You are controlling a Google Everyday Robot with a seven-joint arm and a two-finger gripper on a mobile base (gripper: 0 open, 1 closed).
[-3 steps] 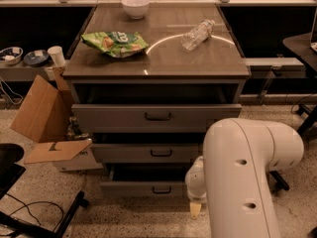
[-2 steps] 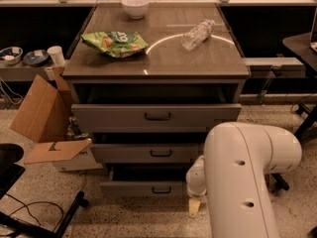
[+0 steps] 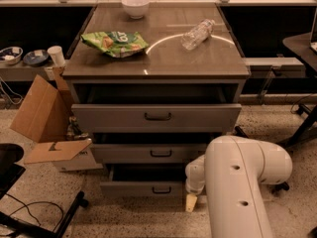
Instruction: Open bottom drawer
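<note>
The bottom drawer [image 3: 141,188] sits lowest in the cabinet, below the tabletop's [image 3: 163,63] near edge. It is pulled partly out, with a dark gap above its grey front, and its small dark handle [image 3: 162,189] is in plain sight. Its right end is hidden behind the robot's white arm [image 3: 242,182], which fills the lower right and is cut off by the bottom edge. The hand [image 3: 191,201] hangs low just beside the drawer's right end. Only a pale tip shows under the wrist, so I cannot tell whether it touches the drawer, but the hand is open. The middle drawer [image 3: 148,153] and top drawer [image 3: 156,117] also stand out from the cabinet. A white bowl [image 3: 135,6] sits at the tabletop's far edge, a green chip bag [image 3: 115,42] near the left edge, and a plastic bottle [image 3: 197,33] lies toward the far right corner
</note>
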